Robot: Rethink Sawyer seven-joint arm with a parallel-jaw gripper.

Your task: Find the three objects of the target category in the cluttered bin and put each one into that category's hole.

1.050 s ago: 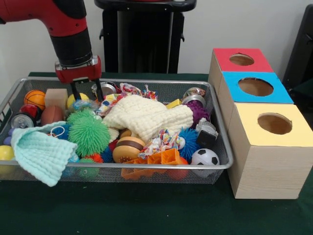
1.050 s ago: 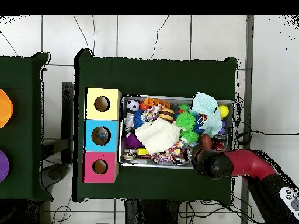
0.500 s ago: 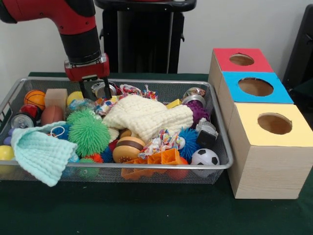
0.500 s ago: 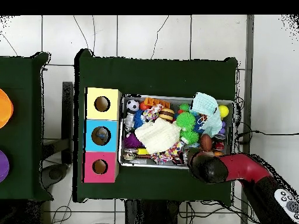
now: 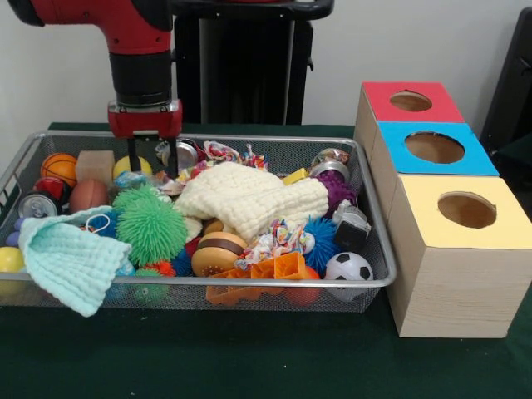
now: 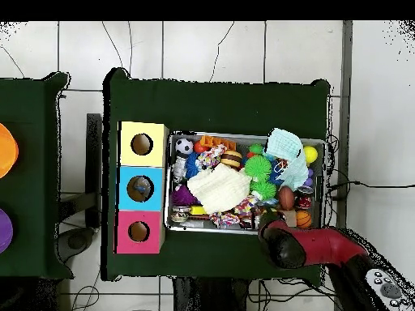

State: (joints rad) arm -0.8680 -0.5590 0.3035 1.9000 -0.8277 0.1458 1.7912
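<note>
Hovering at the far left part of the wire mesh bin (image 5: 366, 278), the red-and-black gripper (image 5: 152, 163) has its dark fingers (image 5: 170, 162) spread apart, gripping nothing. Tips sit just in front of a shiny metal can (image 5: 180, 153) and a yellow ball (image 5: 131, 166). Cream knitted cloth (image 5: 249, 198) covers the bin's middle; green spiky ball (image 5: 150, 226) nearby. Red-, blue- and yellow-topped wooden boxes (image 5: 434, 148) with round holes stand beside the bin.

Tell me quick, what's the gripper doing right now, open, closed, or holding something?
Gripper: open and holding nothing, fingers spread just above the clutter at the back of the wire bin.
</note>
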